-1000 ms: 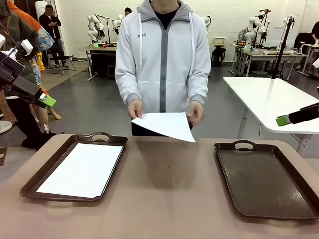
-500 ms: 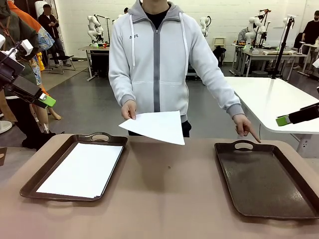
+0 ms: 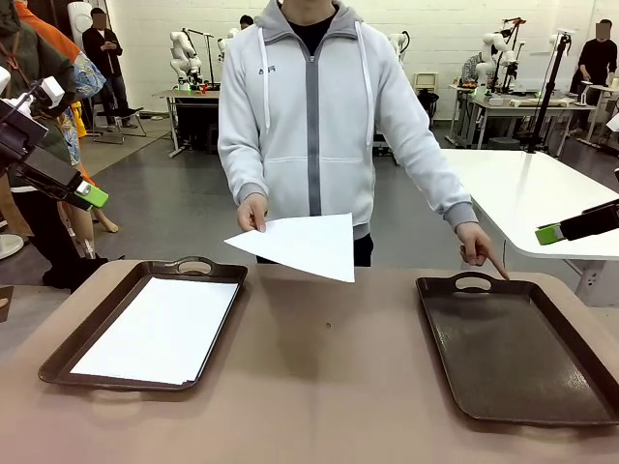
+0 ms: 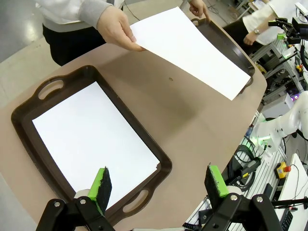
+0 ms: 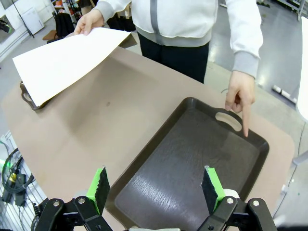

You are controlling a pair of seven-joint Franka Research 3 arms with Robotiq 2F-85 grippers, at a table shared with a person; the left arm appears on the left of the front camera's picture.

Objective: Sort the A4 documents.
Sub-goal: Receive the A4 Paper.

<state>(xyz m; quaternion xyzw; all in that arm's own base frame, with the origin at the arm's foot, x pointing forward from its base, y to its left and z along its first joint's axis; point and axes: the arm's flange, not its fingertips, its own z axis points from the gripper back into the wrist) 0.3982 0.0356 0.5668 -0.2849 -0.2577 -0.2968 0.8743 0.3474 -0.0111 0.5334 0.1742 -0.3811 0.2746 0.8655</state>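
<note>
- My left gripper (image 4: pixel 159 185) hangs above the near left part of the desk with its black fingers and green pads (image 4: pixel 102 183) spread wide, holding nothing; in the front view it sits high at the left edge (image 3: pixel 92 196), clear of the desk.
- My right gripper (image 5: pixel 156 187) is also spread wide and empty, poised over the near end of the right-hand tray; in the front view its green tip (image 3: pixel 551 233) shows at the right edge, well above the desk.
- Just below my left gripper lies a dark brown rectangular handled tray (image 4: pixel 29 103) with a stack of plain white A4 paper sheets (image 4: pixel 91 139) lying flat inside it, within the rim.
- Below my right gripper lies a second dark brown handled tray (image 5: pixel 192 159), its floor bare and glossy.
- The brown desk top (image 3: pixel 329 367) carries both trays, one on each side, well apart, with bare surface between them.
- A person in a light grey zipped hoodie (image 3: pixel 309 116) stands at the far side.
- One of the person's hands (image 3: pixel 253 213) holds a single white A4 sheet (image 3: pixel 305 244) by its edge, in the air over the far middle of the desk, touching neither tray.
- The person's other hand (image 3: pixel 476 244) points an index finger down at the far handle of the empty tray.
</note>
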